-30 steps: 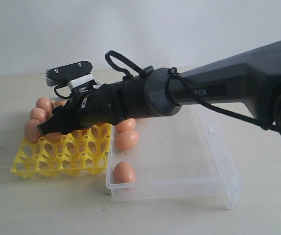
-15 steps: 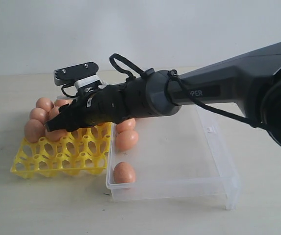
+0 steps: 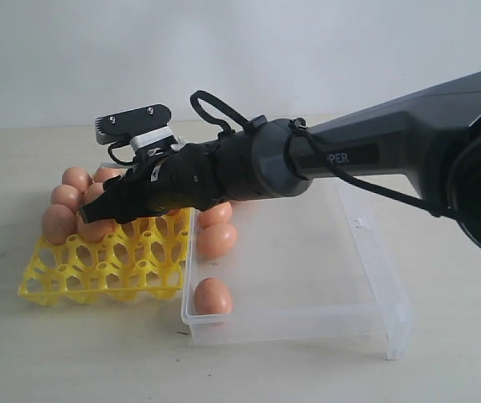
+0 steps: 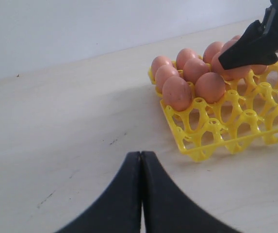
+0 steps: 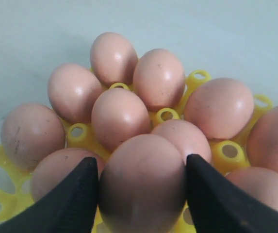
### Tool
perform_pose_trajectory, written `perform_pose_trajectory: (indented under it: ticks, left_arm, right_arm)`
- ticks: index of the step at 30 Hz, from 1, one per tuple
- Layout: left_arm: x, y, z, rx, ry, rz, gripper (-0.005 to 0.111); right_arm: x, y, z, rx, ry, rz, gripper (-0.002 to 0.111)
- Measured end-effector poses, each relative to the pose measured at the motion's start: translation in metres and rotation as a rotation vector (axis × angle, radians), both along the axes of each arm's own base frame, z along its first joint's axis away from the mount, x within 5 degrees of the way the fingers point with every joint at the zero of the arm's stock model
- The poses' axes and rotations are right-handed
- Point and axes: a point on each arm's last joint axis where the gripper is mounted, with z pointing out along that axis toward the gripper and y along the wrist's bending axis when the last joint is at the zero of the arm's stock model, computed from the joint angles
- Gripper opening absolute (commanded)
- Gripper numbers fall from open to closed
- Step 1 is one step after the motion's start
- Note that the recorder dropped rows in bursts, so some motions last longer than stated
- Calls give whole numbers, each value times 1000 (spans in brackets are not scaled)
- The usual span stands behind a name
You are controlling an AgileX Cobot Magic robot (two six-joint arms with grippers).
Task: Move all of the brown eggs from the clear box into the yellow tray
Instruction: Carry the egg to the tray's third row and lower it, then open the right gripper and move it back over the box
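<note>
The table [image 3: 55, 361] carries everything. The right arm [image 3: 374, 151] reaches across the clear box [image 3: 374, 290] to the yellow tray [image 3: 97, 273], which lies just beside the box's left wall. The right gripper [image 5: 141, 165] hangs over the tray's back rows, its two fingers clasped on the sides of one egg [image 5: 142, 194]. The left gripper [image 4: 141, 158] waits off to the tray's side, clenched on nothing.

The brown eggs [image 5: 119, 116] already set down fill the back cups toward the tray's far left corner, and the front rows are bare. Three more eggs [image 3: 216, 240] lie along the box's left wall, one of them in its front left corner.

An egg is light, stiff and smooth, with a thin shell that will likely crack under a hard squeeze or a drop. It is best taken across its widest middle with gentle pressure, then lowered straight into a cup, clear of its neighbours
</note>
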Motion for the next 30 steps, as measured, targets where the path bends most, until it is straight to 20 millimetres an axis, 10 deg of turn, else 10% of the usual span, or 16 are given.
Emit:
perform_pose_trajectory:
  ticks: [18,30]
  left_arm:
    - [0,0,0,0,0,0,0]
    - [0,0,0,0,0,0,0]
  right_arm:
    - [0,0,0,-1,1,0,56]
    - [-1,0,5,-1,4,3,49]
